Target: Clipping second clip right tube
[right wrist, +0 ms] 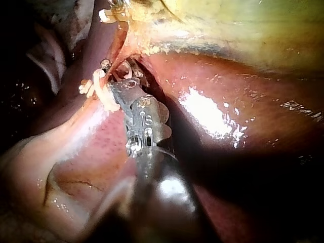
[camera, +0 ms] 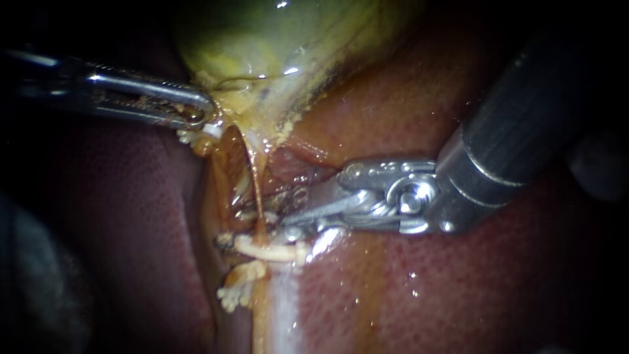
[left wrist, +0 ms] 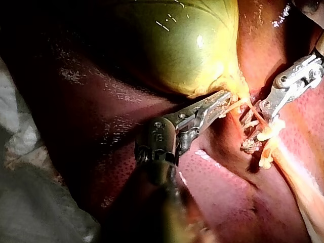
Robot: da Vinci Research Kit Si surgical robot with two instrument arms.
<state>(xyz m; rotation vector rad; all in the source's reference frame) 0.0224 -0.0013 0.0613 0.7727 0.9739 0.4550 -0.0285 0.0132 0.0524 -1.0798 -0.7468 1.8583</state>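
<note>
Right instrument (camera: 288, 227): slender grey metal, entering from upper right, tip against thin orange tube (camera: 257, 190).
Right grip: impossible to tell.
Pale cream clip (camera: 268, 251): crosswise just below that tip, on the thin orange tube.
Left instrument (camera: 204, 118): clenched on neck of glossy yellow-green gallbladder (camera: 262, 46), orange tube hanging beneath.

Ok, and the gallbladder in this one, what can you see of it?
The gallbladder is a smooth, glossy, yellow-green sac with wet highlights. It lies against the dark red liver and tapers to a pale yellow, ragged neck with dark flecks along one edge. The left instrument grips that neck; a thin orange tube runs on from it. Its upper part is out of view.
</note>
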